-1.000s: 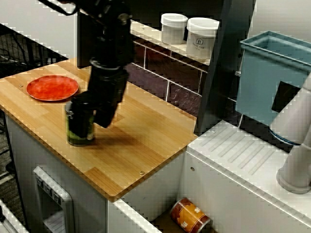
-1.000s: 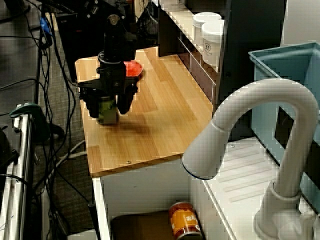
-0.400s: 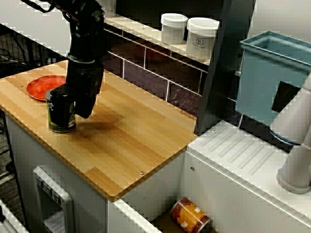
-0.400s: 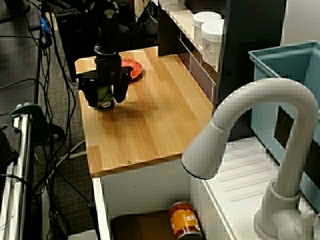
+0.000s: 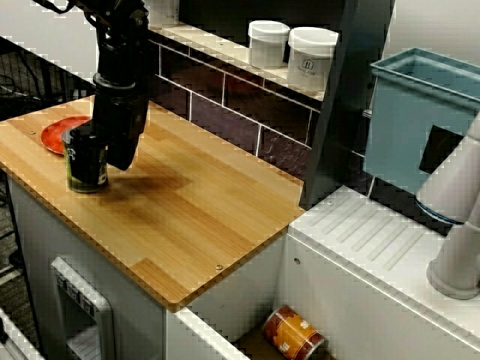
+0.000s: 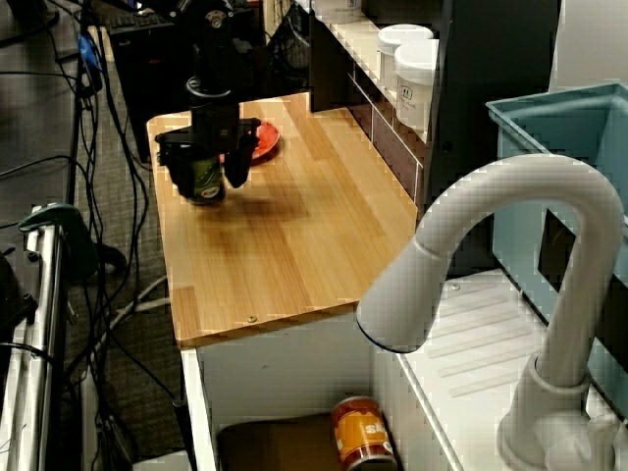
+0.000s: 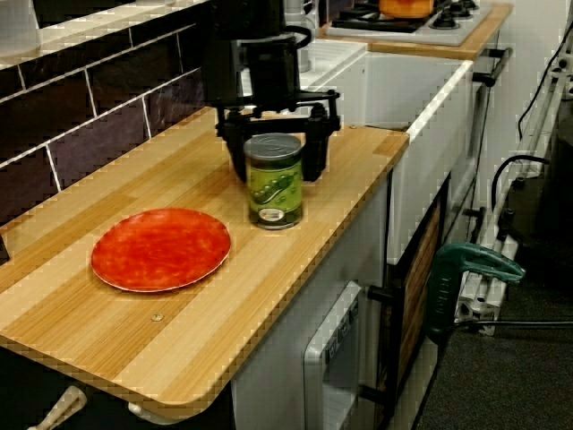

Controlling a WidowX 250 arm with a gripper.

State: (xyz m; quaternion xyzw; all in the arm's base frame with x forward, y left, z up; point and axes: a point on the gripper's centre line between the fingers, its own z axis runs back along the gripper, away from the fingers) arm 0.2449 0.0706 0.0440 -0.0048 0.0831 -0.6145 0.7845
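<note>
A green can [image 5: 85, 161] with a pea label stands upright on the wooden counter [image 5: 202, 217], right beside a red plate [image 5: 58, 135]. My black gripper [image 5: 96, 150] comes down from above and is open around the green can, one finger on each side. In the view from the counter's end, the green can [image 7: 274, 182] sits between the two fingers [image 7: 315, 148] of the gripper [image 7: 275, 168], with the red plate [image 7: 161, 248] just in front of it. In the view over the faucet, the gripper [image 6: 206, 177] and the green can [image 6: 206, 183] are near the counter's far left edge.
Two white jars [image 5: 268, 43] [image 5: 311, 58] stand on the shelf over the tiled wall. A blue bin [image 5: 420, 112] and a white faucet [image 6: 491, 245] are at the right. An orange can [image 5: 294, 334] lies in the sink below. A stove [image 7: 412, 13] is beyond the counter.
The gripper has pushed the green can left along the counter, from mid-counter to right beside the red plate.
</note>
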